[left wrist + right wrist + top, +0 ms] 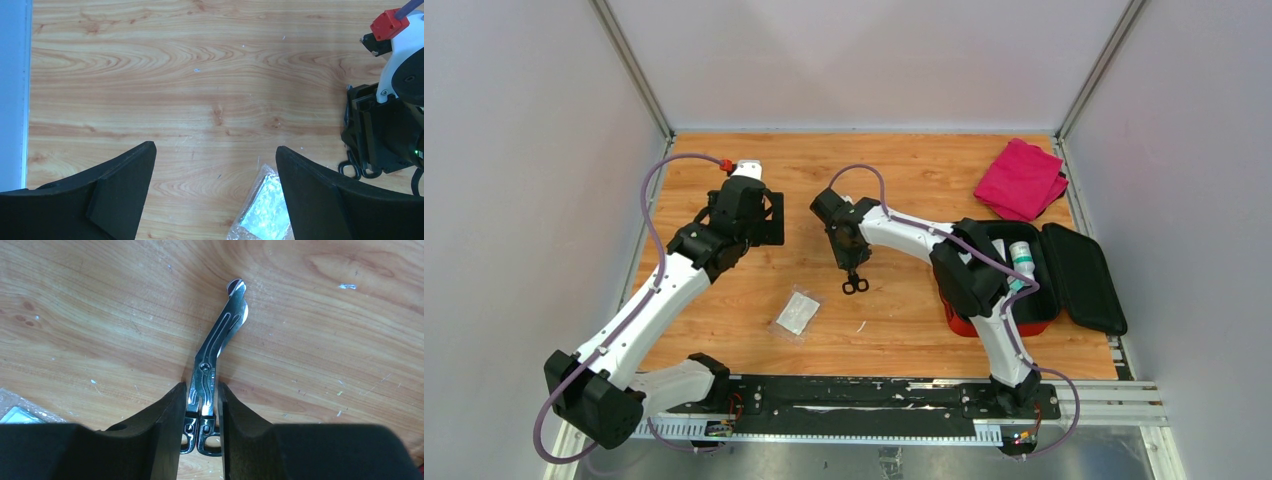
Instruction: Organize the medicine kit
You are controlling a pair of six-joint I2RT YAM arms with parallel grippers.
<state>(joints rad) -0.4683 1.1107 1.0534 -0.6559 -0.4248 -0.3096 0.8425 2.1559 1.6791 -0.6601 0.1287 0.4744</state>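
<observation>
Pale grey walls close in a wood-grain table [904, 180]. The right gripper [201, 388] is closing on a pair of bandage scissors [215, 347], its two black fingers [165, 415] on either side of the shanks just behind the pivot. The scissors' long axis runs straight out ahead of the fingers. Past the pivot the blades bend off to the right and end in a blunt tip, while the black handle loops sit back between the fingers. Whether the tip touches the wood cannot be told.

The medicine kit [1084, 275] lies well to the right of this gripper, beside the right arm's elbow, which covers part of its red base. It is unzipped and spread open. The lid is folded flat on the side farthest from the gripper, black lining up, so the opened case's long axis runs sideways, pointing away from the gripper. A white bottle [1022, 260] with a green label lies inside the base. A magenta cloth [1022, 178] sits folded beyond the kit.

The left gripper [214, 150] hangs over bare wood, its fingers spread wide and holding nothing. A clear packet [262, 210] with a silvery insert lies flat just inside its right finger in the wrist view. The right gripper and the scissor loops are farther right.
</observation>
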